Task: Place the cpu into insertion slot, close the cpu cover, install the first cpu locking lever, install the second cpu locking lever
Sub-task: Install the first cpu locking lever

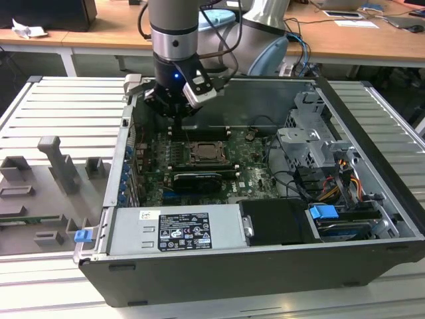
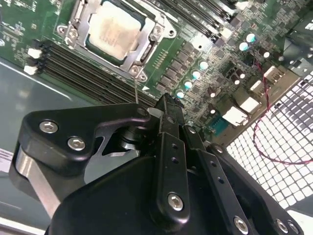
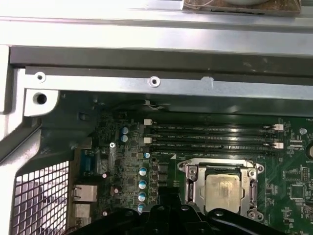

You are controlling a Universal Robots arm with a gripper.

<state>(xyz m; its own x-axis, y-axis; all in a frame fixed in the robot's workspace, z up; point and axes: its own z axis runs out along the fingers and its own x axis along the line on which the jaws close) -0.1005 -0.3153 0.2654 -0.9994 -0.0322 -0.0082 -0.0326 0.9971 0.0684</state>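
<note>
Status: cpu (image 2: pixel 113 30) seated, matte beige square face.
Silvery cpu cover (image 2: pixel 145 49) framed it (lying flat); gripper (image 1: pixel 172 113) hovered near, it was shut, holding nothing.

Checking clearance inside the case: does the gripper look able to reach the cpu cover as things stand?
Probably yes: the gripper hangs above the motherboard, and nothing lies between it and the exposed cpu cover.

The arm (image 1: pixel 174 26) stands vertical in the exterior view's upper middle, wrist straight, with its black gripper (image 1: pixel 175 114) pointing down, left of centre.
</note>
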